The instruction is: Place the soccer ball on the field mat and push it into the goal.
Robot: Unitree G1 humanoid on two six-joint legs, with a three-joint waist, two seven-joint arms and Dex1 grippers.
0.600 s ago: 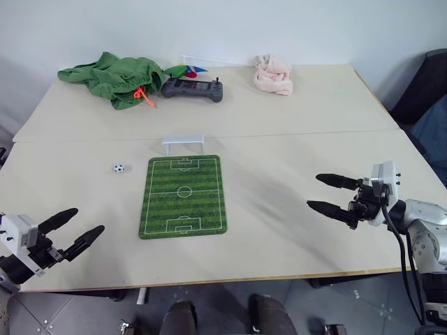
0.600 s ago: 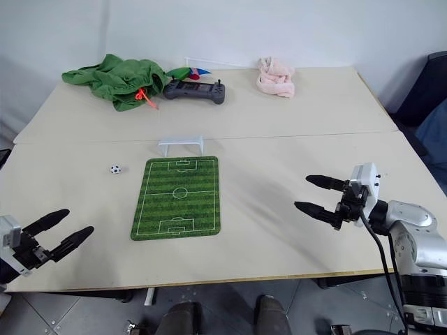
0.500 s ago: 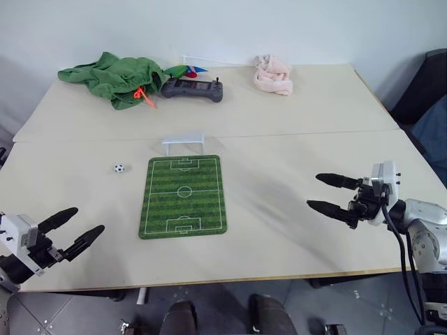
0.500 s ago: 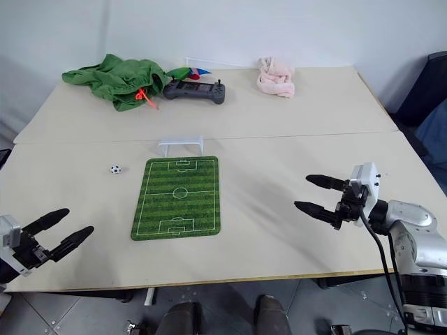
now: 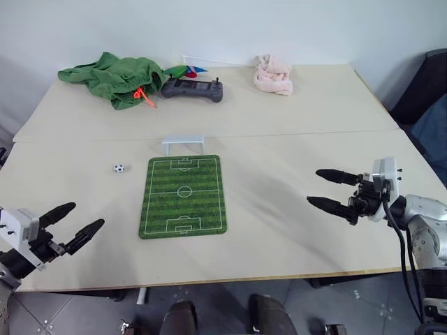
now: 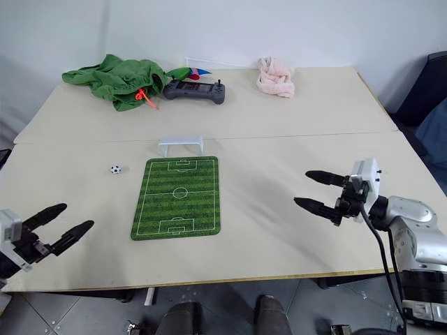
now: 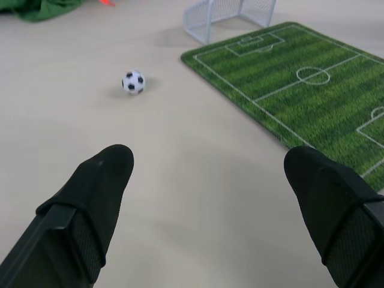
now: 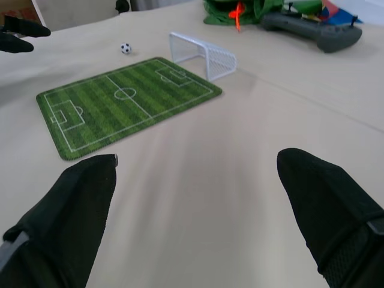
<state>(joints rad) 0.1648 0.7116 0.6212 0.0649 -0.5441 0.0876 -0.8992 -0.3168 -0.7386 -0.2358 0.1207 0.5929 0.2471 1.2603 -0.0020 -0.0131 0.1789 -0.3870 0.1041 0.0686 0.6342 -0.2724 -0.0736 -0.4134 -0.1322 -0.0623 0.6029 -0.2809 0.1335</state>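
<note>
The ball (image 6: 115, 169) lies on the table (image 6: 279, 153) just left of the mat (image 6: 177, 197), the goal (image 6: 181, 145) at the mat's far edge.

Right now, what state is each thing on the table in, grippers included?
soccer ball: on the bare table, left of the mat, not held
field mat: flat, nothing on it
goal: upright at the mat's far end
left gripper: open, empty
right gripper: open, empty
green cloth: crumpled
</note>
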